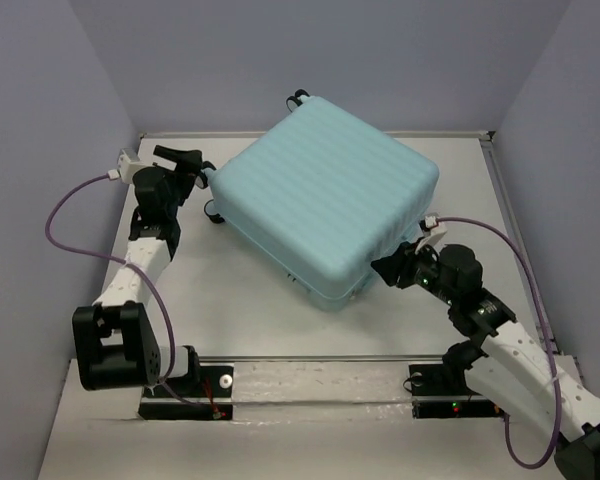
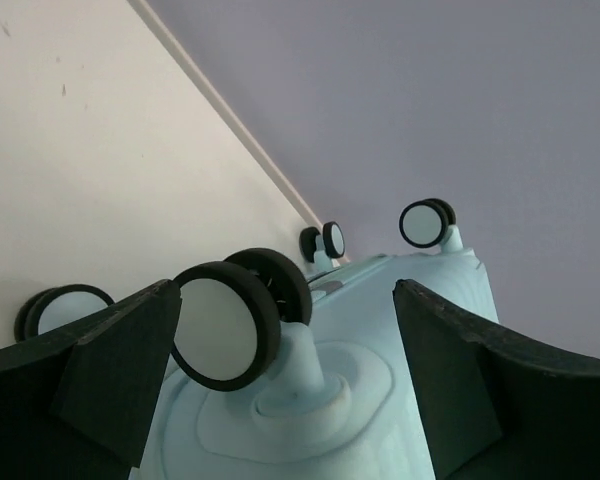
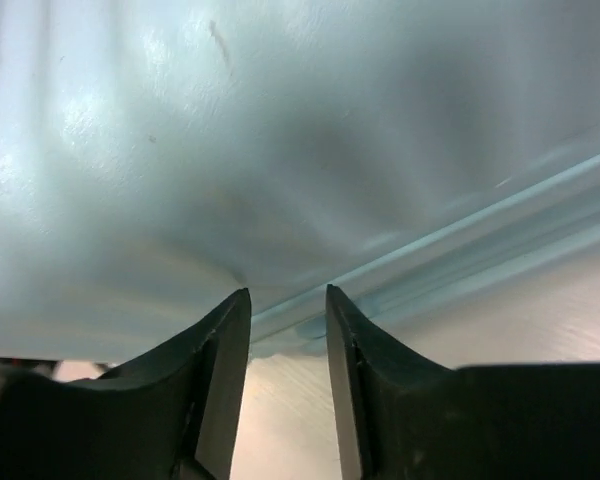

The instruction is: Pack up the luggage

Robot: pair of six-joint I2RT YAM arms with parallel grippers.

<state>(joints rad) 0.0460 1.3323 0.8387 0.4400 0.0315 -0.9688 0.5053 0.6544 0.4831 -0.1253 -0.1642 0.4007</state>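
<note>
One luggage [image 1: 325, 195], closed, lies flat and skewed mid-tabletop [image 1: 240, 320], wheels toward the far left. At the wheel end sits the left gripper [image 1: 196, 172], jaws wide, straddling a caster [image 2: 225, 325], no grip on it. At the near-right corner sits the right gripper [image 3: 288, 295], jaws narrowly apart by the shell seam, holding nothing.
</note>
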